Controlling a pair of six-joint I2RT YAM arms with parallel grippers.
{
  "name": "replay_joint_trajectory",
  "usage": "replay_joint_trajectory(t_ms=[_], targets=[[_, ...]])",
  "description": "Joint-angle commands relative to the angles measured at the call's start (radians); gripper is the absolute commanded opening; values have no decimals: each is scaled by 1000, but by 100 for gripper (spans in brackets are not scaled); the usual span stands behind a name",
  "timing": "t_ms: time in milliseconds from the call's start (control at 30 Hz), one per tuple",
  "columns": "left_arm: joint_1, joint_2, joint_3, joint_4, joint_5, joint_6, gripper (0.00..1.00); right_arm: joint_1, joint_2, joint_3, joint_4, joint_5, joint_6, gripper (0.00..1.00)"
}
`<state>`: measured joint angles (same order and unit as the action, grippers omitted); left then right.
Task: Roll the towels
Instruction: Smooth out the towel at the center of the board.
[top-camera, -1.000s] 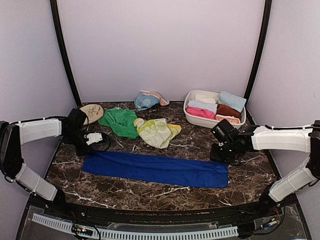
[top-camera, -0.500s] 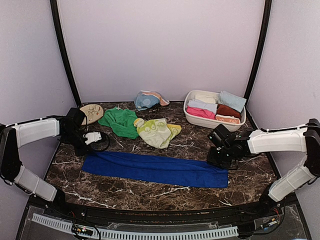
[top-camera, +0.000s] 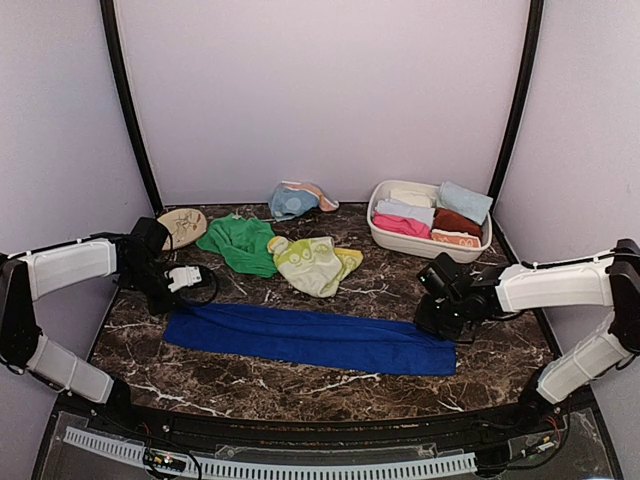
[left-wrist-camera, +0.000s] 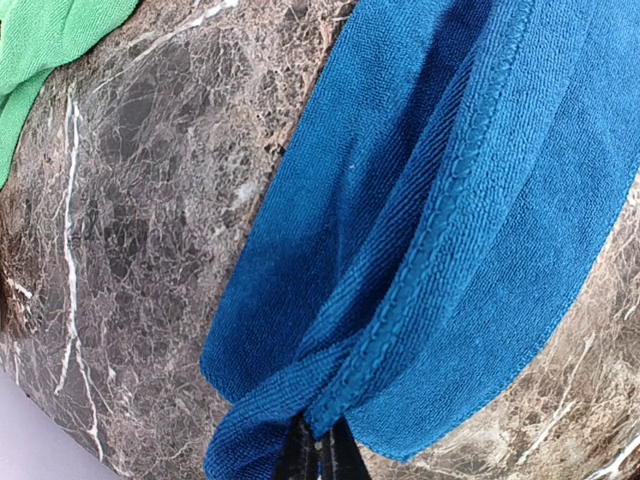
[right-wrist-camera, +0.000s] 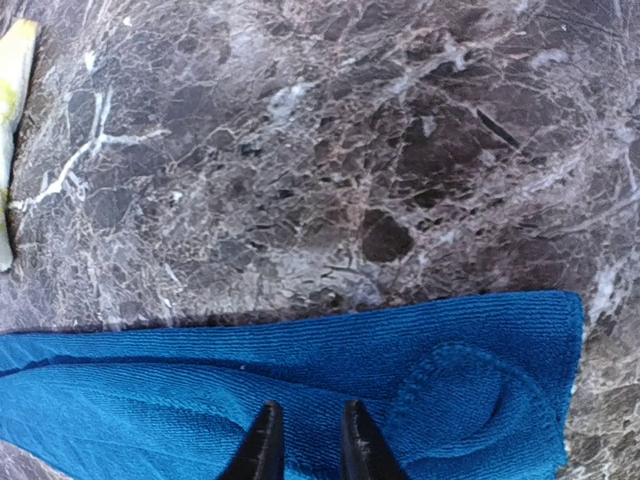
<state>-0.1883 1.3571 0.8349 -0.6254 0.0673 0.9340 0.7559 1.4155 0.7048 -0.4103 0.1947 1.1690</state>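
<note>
Plainly, the royal blue towel (top-camera: 310, 340) lies as a long folded strip across the lower middle of the top view, flat on the marble table (top-camera: 300, 395). It looks soft, light and limp, likely to sag and bunch wherever it is lifted. Its terry nap should cling to itself once rolled. The stitched hem is the firmest part, so the end corners seem the best places to hold.

The left gripper (left-wrist-camera: 318, 457), at the bottom edge of its wrist view, is clamped on the strip's left end, with cloth gathered into a pucker at its tips. The right gripper (right-wrist-camera: 312, 445) sits on the right end with its fingers a narrow gap apart. Whether any cloth is pinched between them I cannot tell, since the tips show against the same blue cloth.

From above, both sets of fingertips are hidden under the wrists, and how many layers the strip has is hard to make out.
</note>
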Motion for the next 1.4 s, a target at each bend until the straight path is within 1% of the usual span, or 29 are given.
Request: replay_joint_trajectory(t_ms=[0, 67, 133, 267, 300, 333, 367, 400, 467, 500, 567, 700, 800, 867, 900, 967, 1033, 1100, 1233, 1367], targets=[[-3, -30, -18, -33, 12, 6, 0, 9, 11, -17, 83, -13, 46, 14], [-3, -38, -25, -29, 6, 10, 0, 10, 10, -20, 93, -18, 54, 6], [-3, -45, -33, -22, 6, 17, 0, 9, 4, -25, 99, -17, 65, 1], [-3, -44, -31, -22, 4, 16, 0, 9, -25, -40, 78, -10, 82, 0], [-3, -44, -29, -24, 6, 14, 0, 10, -35, -43, 63, -7, 81, 3], [-3, -44, -30, -25, 10, 12, 0, 10, -45, -42, 43, -3, 79, 10], [-2, -44, -31, -25, 13, 12, 0, 9, -55, -40, 20, 2, 75, 19], [-3, -44, -33, -25, 15, 11, 0, 9, -67, -37, -5, 14, 66, 26], [-3, -44, -38, -20, 14, 9, 0, 9, -88, -30, -41, 22, 16, 35], [-3, -42, -40, -18, 14, 10, 0, 9, -92, -19, -68, 28, -14, 38], [-3, -40, -43, -14, 10, 10, 0, 5, -94, 26, -137, 53, -111, 39], [-3, -30, -40, -10, 3, 11, 0, 4, -64, 126, -228, 72, -429, 38], [-3, -20, -38, -6, -6, 10, 0, 2, -27, 162, -317, 103, -565, 40], [-3, -15, -35, -2, -8, 9, 0, -41, -11, 160, -342, 99, -552, 43], [-3, -14, -33, -3, -6, 7, 0, -83, -17, 146, -332, 68, -526, 43], [-3, -13, -30, -5, -2, 2, 0, -150, -51, 97, -269, 4, -469, 44], [-2, -13, -30, -8, 1, 2, 0, -191, -81, 48, -195, -52, -416, 45], [-3, -12, -31, -7, -2, 2, 0, -199, -67, 39, -169, -81, -381, 47], [-2, -9, -28, -10, -6, 5, 0, -187, -20, 45, -129, -111, -331, 47], [-3, -7, -30, -10, -3, 0, 0, -176, -20, 46, -88, -101, -285, 47]])
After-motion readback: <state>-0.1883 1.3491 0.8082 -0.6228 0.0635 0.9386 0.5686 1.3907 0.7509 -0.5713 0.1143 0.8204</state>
